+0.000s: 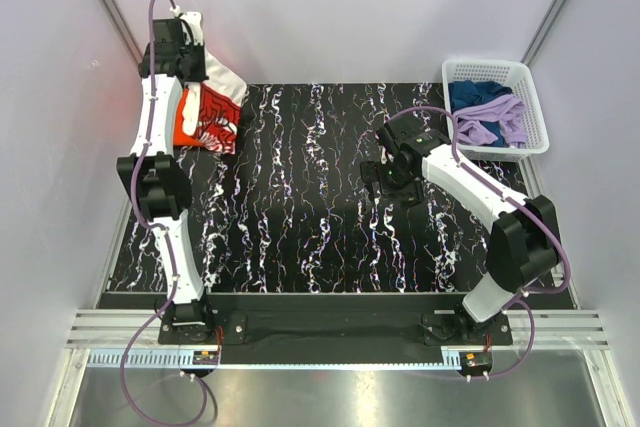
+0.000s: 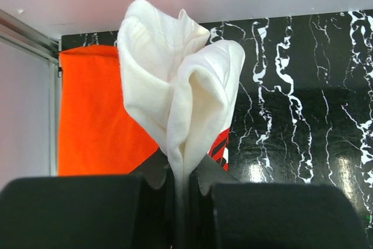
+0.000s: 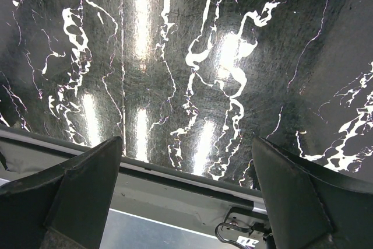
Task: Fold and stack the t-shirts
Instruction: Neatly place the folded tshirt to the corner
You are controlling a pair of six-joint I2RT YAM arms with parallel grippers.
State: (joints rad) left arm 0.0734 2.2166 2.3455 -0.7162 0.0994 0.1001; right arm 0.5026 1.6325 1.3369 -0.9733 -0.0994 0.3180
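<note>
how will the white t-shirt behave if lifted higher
Probably floppy: the white t-shirt bunches in soft folds beyond the left gripper pinching it. Its loose remainder would likely trail, perhaps dragging the orange t-shirt beside it.

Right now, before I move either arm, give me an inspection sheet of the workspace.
Surface: black white-veined mat, glossy reflections.
Job's things: white t-shirt bunched at the far left corner, partly over the flat orange t-shirt.
Clutter: white basket at the far right corner, holding blue and purple cloths.
Grippers: left gripper shut on the white t-shirt; right gripper open, holding nothing, above the mat.
Cables: purple cables loop along both arms.
Surroundings: white walls; metal rail at the near edge.
</note>
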